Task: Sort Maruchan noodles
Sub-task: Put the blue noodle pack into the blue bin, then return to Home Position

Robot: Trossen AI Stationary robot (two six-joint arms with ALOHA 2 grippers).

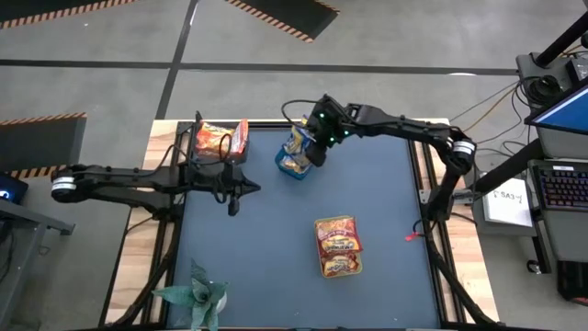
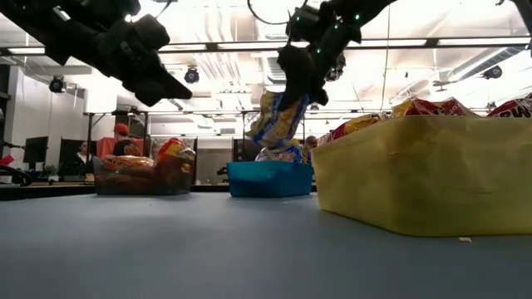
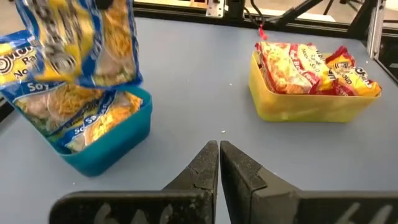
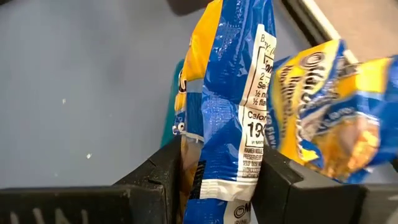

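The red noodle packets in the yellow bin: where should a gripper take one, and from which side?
Probably from above, on an upper edge of a red packet. The packets stand tilted and crowded in the yellow bin, their tops above its rim, so the walls block any side approach. The left gripper, shut and empty, would need to open first; the right gripper holds a blue-and-yellow packet.

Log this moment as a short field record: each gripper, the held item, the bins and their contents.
right gripper: shut on blue-and-yellow packet, above blue bin
left gripper: shut, empty, above the table
blue bin: blue-and-yellow packets
yellow bin: red packets
third bin: orange packets
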